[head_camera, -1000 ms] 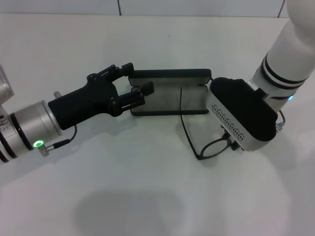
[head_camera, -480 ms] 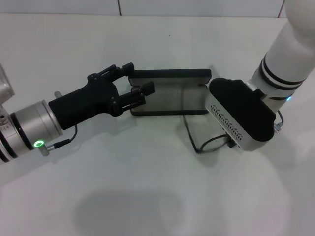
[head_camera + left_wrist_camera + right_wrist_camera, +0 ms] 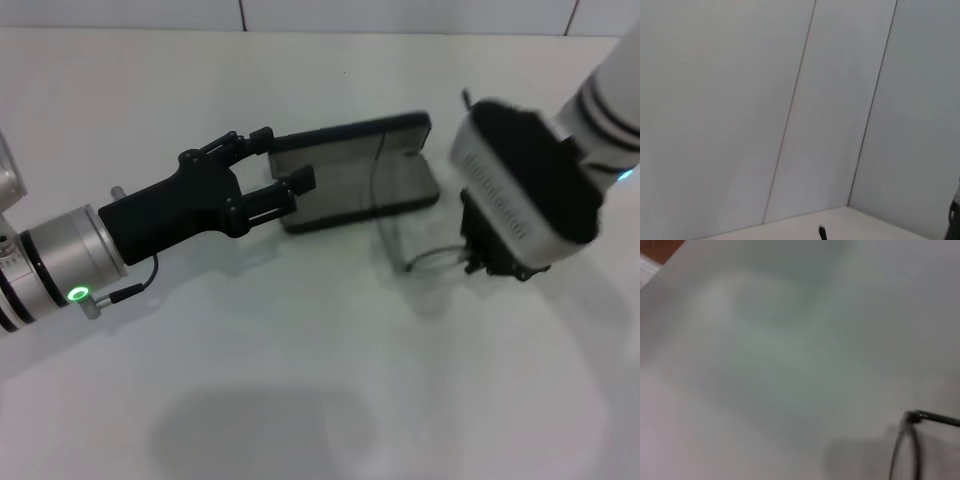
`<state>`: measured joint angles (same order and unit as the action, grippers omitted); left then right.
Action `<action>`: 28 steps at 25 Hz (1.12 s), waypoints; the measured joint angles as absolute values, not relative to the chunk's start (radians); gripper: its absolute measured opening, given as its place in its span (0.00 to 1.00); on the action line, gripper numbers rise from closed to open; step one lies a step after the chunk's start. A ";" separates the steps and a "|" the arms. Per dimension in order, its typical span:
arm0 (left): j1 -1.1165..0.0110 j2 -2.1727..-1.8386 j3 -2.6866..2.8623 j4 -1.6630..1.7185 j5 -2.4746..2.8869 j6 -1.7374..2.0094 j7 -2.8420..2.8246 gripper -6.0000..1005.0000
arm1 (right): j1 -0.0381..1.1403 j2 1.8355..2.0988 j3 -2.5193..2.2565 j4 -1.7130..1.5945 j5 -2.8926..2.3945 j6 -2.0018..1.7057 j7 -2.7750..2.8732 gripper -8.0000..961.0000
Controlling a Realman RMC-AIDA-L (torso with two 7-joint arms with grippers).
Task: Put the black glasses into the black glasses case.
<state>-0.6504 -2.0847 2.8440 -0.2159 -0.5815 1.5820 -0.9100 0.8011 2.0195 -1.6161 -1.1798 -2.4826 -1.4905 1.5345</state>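
The black glasses case (image 3: 345,190) lies open in the middle of the white table, grey lining up, lid (image 3: 350,133) on the far side. My left gripper (image 3: 283,162) has its fingers around the case's left end and holds it. My right gripper (image 3: 488,262) is to the right of the case, mostly hidden under its wrist housing, and is shut on the black glasses (image 3: 425,260). One temple reaches up across the case's right part. A piece of the frame shows in the right wrist view (image 3: 901,445).
The white table (image 3: 300,380) stretches bare in front of the case. A tiled wall (image 3: 790,100) fills the left wrist view and stands behind the table.
My right gripper has risen, lifting the glasses' lens end off the table. The case's right end has swung, so the case now lies slanted. The left arm has not moved.
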 joint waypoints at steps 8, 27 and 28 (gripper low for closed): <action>-0.658 -2.085 2.844 -0.197 -0.569 1.697 -0.900 0.81 | 0.603 2.026 -1.443 -1.302 -2.314 -1.373 1.420 0.07; -0.759 -2.049 2.844 -0.196 -0.530 1.720 -0.969 0.81 | 0.444 2.025 -1.300 -1.228 -1.982 -1.389 1.078 0.07; -0.769 -2.041 2.844 -0.196 -0.524 1.729 -0.986 0.81 | 0.430 2.024 -1.295 -1.220 -1.937 -1.392 1.022 0.07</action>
<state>-0.7692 -2.0406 2.8440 -0.1959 -0.5238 1.7295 -0.9862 0.4296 2.0244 -1.2953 -1.2201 -1.9370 -1.3920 1.0225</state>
